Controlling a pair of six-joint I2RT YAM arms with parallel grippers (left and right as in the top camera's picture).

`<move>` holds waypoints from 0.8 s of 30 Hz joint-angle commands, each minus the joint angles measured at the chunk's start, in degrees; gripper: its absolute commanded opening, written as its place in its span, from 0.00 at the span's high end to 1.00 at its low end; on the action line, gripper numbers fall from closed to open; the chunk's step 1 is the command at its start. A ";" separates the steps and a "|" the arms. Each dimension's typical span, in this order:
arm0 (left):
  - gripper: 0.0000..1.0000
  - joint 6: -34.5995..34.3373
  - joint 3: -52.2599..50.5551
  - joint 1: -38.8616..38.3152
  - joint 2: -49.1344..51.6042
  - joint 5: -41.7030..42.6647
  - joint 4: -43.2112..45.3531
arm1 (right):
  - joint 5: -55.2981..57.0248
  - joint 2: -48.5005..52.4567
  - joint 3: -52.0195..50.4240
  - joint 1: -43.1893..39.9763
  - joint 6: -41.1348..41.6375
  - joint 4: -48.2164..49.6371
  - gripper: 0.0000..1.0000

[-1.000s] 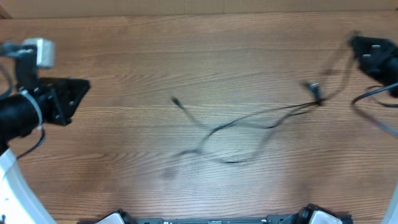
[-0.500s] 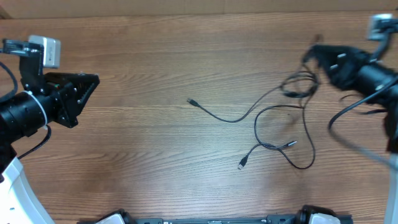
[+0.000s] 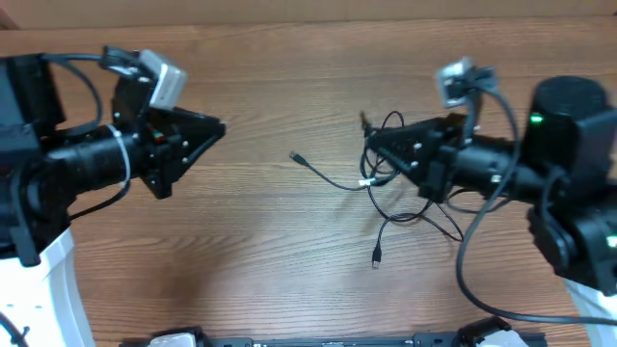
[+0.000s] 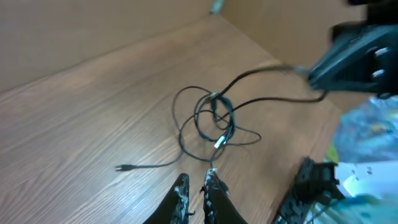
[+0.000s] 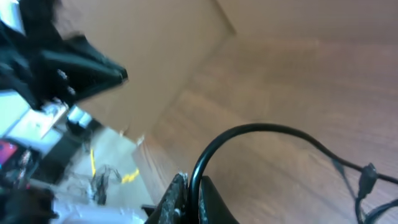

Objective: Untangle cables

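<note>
My left end effector (image 3: 220,128) and right end effector (image 3: 369,141) are black wedges, with grey camera blocks (image 3: 166,81), looping black wires (image 3: 467,253) and one green light (image 3: 533,120).

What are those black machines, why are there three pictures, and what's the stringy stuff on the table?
They are two robot arms. Each ends in a gripper, a pincher with two fingers. One picture looks down from above the brown wooden table: the left gripper on one side, the right gripper on the other. The other two come from small cameras on the wrists, so each gripper's own fingers show at the bottom. The stringy stuff is thin black cables with small silver plugs, looped in a tangle. The right gripper pinches one cable; the left gripper is shut, holding nothing.
</note>
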 commanded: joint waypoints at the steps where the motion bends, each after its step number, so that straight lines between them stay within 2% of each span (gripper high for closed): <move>1: 0.91 2.10 0.22 -2.03 1.77 0.81 0.55 | 12.09 4.22 0.55 6.29 -1.36 -1.57 0.96; 3: 0.93 2.08 0.22 -2.19 2.38 0.85 0.57 | 16.98 7.37 0.37 9.64 -1.36 -1.57 0.96; 4: 0.93 2.01 0.22 -2.19 2.49 0.83 0.52 | 19.12 9.29 0.37 11.15 -1.29 -1.36 0.89; 5: 0.94 1.97 0.22 -2.19 2.51 0.83 0.39 | 21.46 11.17 0.37 12.41 -0.70 -1.09 0.49; 6: 0.94 1.86 0.22 -2.19 2.51 0.61 0.35 | 23.39 13.00 0.37 13.40 -0.46 -0.85 0.00; 13: 0.96 -0.11 0.22 -2.19 2.40 -5.09 -0.74 | 38.07 20.22 0.37 13.99 2.05 -0.98 0.00; 18: 0.96 -0.09 0.24 -2.19 2.38 -8.26 -2.23 | 55.89 19.89 0.37 9.75 15.93 -8.13 0.00; 20: 0.96 -0.11 0.24 -2.19 2.38 -8.15 -2.23 | 57.64 20.17 -0.24 6.40 21.68 -12.13 0.00; 24: 0.96 -0.09 0.24 -2.19 2.40 -8.15 -2.19 | 57.61 20.20 -4.76 2.82 25.83 -12.09 0.00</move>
